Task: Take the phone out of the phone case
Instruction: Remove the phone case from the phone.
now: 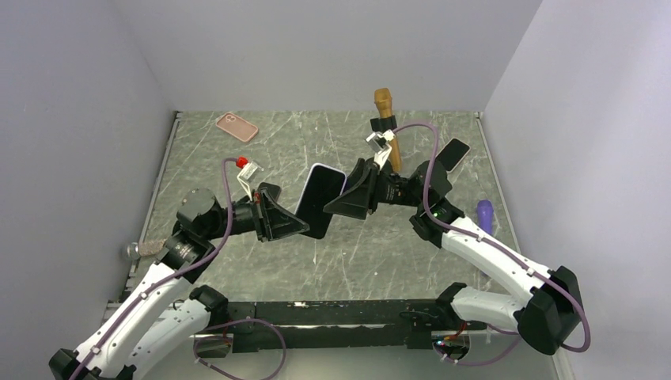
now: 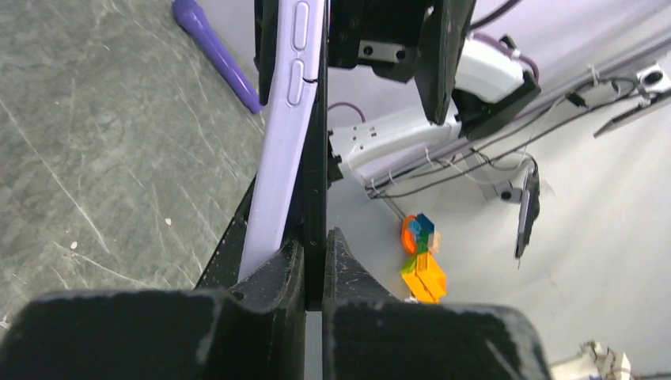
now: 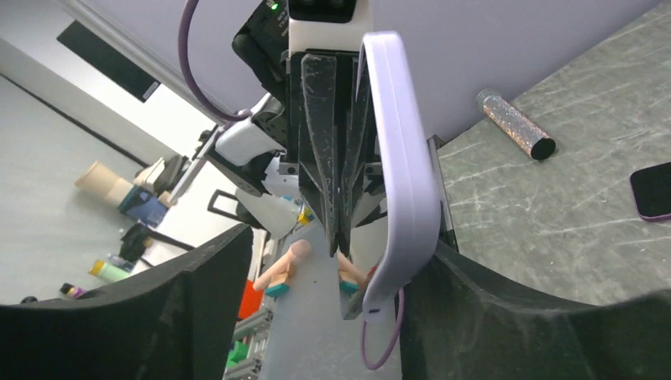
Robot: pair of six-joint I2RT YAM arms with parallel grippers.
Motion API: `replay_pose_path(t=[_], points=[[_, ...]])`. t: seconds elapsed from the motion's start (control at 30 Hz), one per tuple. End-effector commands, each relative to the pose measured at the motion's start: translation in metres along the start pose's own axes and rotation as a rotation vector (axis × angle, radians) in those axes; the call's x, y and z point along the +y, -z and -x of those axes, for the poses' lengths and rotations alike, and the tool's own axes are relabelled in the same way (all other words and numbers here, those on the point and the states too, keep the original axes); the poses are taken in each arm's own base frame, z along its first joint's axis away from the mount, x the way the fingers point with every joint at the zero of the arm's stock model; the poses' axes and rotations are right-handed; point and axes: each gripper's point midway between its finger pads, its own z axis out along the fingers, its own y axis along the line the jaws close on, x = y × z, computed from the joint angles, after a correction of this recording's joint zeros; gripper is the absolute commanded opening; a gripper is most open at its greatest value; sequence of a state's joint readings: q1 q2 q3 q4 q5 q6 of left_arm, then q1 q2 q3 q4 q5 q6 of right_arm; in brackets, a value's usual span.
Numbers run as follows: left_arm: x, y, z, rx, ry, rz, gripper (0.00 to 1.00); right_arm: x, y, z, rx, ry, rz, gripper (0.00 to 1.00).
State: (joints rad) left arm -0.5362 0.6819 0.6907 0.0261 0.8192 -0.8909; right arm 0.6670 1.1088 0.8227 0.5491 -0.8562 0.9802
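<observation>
From the top camera I saw the two arms meeting over the middle of the table with the phone [image 1: 319, 202] raised between them, dark screen up. The lavender phone case [image 1: 329, 167] showed as a thin rim along the phone's 12 o'clock end. That view did not tell me how the jaws stood.

The left wrist camera did. The left gripper [image 2: 315, 265] was clamped tight on the phone's thin dark edge. The case lay against the outside of one finger rather than between the two.

The right wrist camera showed the right gripper [image 3: 336, 297] with its fingers spread wide. The case stood between them close to one finger, pinched by neither.

I could not tell how much of the phone still sat in the case.

On the table lay a pink case [image 1: 236, 127] at 11 o'clock, a brown microphone [image 1: 387, 119] at 12, a second dark phone [image 1: 453, 153] at 2, a purple stick [image 1: 484, 215] at 3 and a glitter tube [image 1: 146, 248] at 9.
</observation>
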Motion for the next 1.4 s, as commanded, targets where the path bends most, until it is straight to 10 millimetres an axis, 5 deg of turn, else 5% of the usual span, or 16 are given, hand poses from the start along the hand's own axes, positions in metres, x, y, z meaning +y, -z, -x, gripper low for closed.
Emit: replay_pose_path(t=[0.0,0.2,0.77,0.93,1.17,1.37], points=[[-0.021,0.003,0.029,-0.138,-0.054,-0.029,0.0,0.011,0.002,0.014,-0.088,0.057,0.017,0.79],[-0.027,0.007,0.035,-0.179,-0.051,-0.032,0.0,0.005,0.006,0.01,-0.113,0.05,-0.006,0.85],[-0.021,0.01,0.05,-0.264,-0.039,0.028,0.0,-0.009,0.006,-0.009,-0.101,-0.033,-0.114,0.79],[-0.025,0.008,0.053,-0.268,-0.027,0.006,0.0,-0.012,0.007,-0.019,-0.072,-0.013,-0.094,0.54],[-0.033,0.009,0.052,-0.265,-0.022,-0.031,0.0,-0.014,0.01,-0.024,-0.067,0.028,-0.092,0.38],[-0.038,0.008,0.047,-0.244,-0.01,-0.075,0.0,-0.013,0.005,-0.026,-0.056,0.022,-0.06,0.37]])
